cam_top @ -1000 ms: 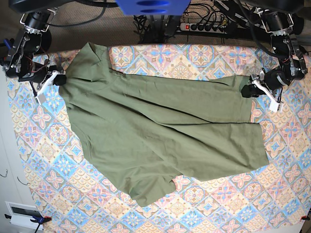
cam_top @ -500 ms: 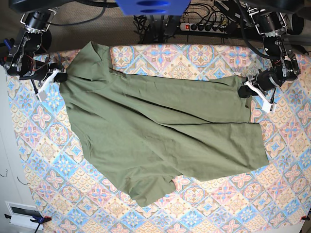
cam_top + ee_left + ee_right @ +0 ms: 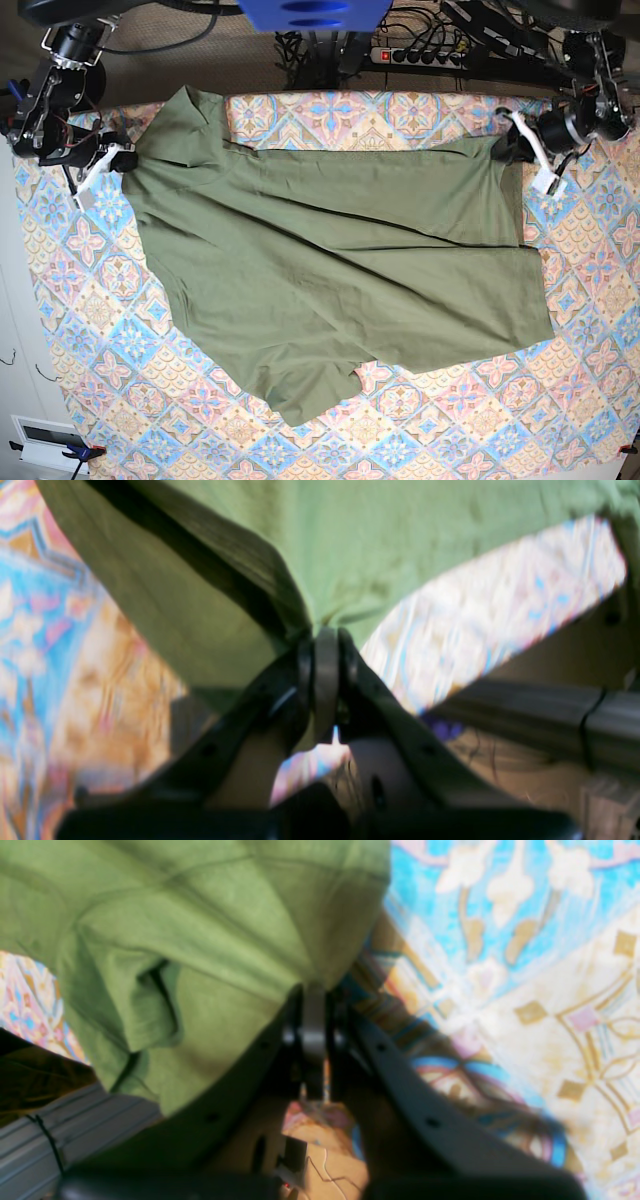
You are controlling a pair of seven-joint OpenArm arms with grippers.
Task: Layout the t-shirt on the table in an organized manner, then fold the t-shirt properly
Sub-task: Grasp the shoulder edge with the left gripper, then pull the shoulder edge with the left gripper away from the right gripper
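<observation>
"Two arms, one shirt — what else is around?"

"Behind the counter (image 3: 600,300) a power strip (image 3: 425,56) lies among dark cables, and a blue housing (image 3: 315,14) hangs at the top middle of the base view. A white box (image 3: 45,440) sits off the counter's near left corner in that view. Nothing lies on top of the t-shirt (image 3: 330,270) or between it and either arm."

"Any bins or trays?"

"I see no holder of any kind; the patterned cloth carries only the shirt."

"And where does the shirt lie?"

"Spread across the middle of the counter, slanting, with long creases running across it. One part reaches toward the near edge, another folds up toward the far left corner in the base view."

"The left tool?"

"The left tool (image 3: 325,635) is clenched on a pinch of the green fabric, which gathers into a point between its tips. From the base view it sits at the shirt's far right corner (image 3: 510,145), near the counter's back edge."

"The right one?"

"The right tool (image 3: 314,990) is clamped on the shirt too, cloth bunching right at its tips. It grips the shirt's left edge (image 3: 122,160) in the base view."
</observation>
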